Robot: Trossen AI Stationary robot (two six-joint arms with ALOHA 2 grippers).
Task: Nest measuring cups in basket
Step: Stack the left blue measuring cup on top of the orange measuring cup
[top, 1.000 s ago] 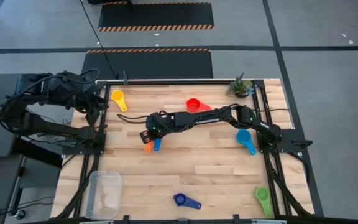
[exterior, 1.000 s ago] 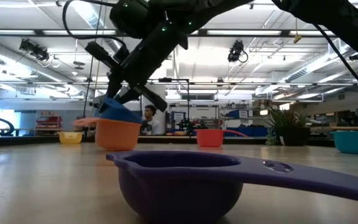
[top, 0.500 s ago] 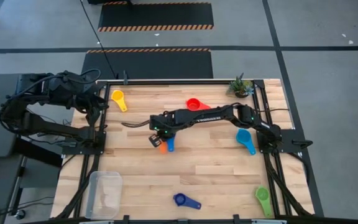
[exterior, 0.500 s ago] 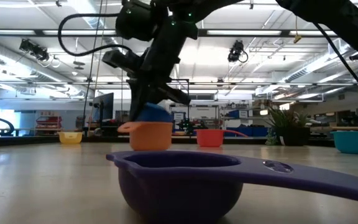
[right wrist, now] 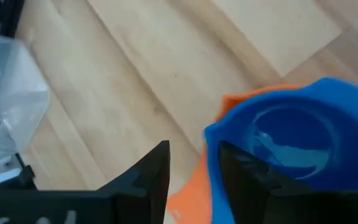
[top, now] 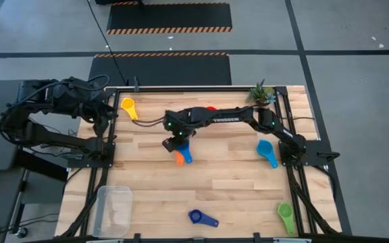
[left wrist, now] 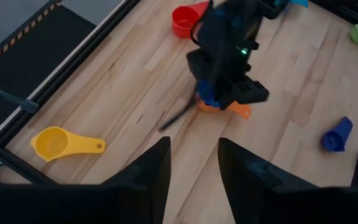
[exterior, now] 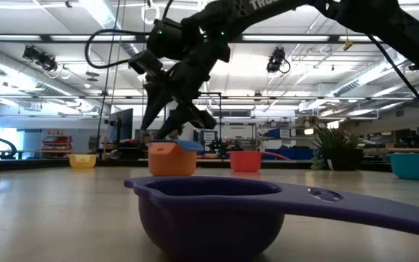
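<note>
Low view | right gripper (exterior: 174, 124) jaws spread, empty, just above small blue plastic cup (exterior: 182, 145) nested in orange plastic cup (exterior: 172, 160) | left gripper (left wrist: 191, 171) out of view.

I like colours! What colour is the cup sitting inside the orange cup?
Blue. The blue cup nests in the orange cup; the right wrist view shows it best.

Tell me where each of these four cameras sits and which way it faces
High: overhead, straight down; both arms.
Low: table height, level past dark blue cup; right gripper open above orange cup.
Left wrist: over the table; own fingers.
Right wrist: down on blue cup; basket.
Shared: the blue-in-orange pair.
</note>
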